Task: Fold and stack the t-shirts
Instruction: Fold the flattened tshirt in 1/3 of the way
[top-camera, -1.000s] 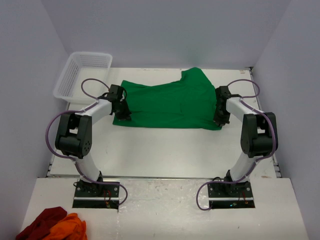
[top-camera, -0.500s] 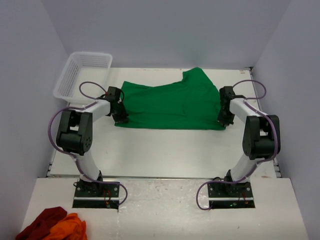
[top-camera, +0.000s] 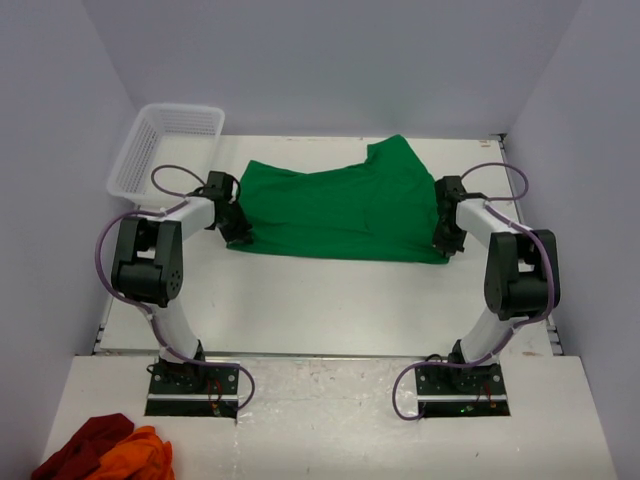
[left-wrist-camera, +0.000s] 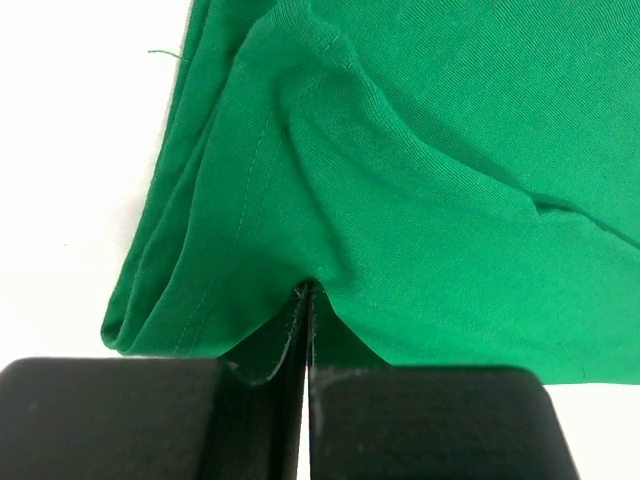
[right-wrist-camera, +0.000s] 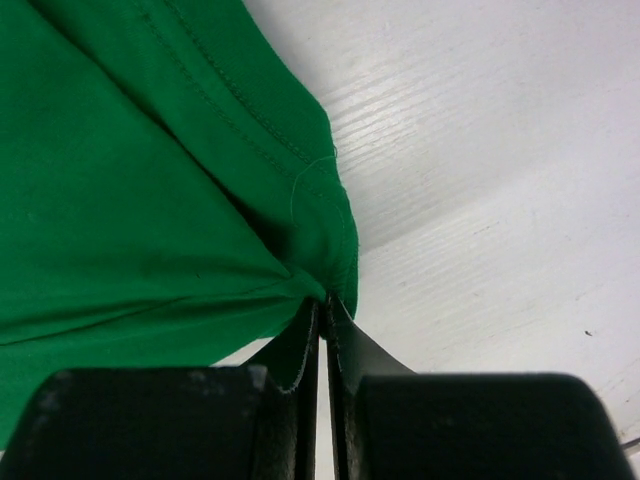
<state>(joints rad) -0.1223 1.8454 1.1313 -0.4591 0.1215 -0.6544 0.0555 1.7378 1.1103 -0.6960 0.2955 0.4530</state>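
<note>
Red and orange cloths (top-camera: 100, 452) lie bunched at the near left, beside the arm bases. Further in, on the white table (top-camera: 320, 300), the green t-shirt (top-camera: 335, 210) is spread flat between the two arms, its long axis running left to right. The left gripper (top-camera: 238, 234) is clamped tight on the shirt's near-left corner, with the hem pinched between its pads. The right gripper (top-camera: 443, 246) is closed the same way on the near-right corner. So the cloth stretches away from both grippers toward the far side, and neither arm is nearer than the other. I'd guess the near edge is meant to be carried by both together over the far part. A white basket (top-camera: 165, 150) sits at the far left, apart from the shirt.
</note>
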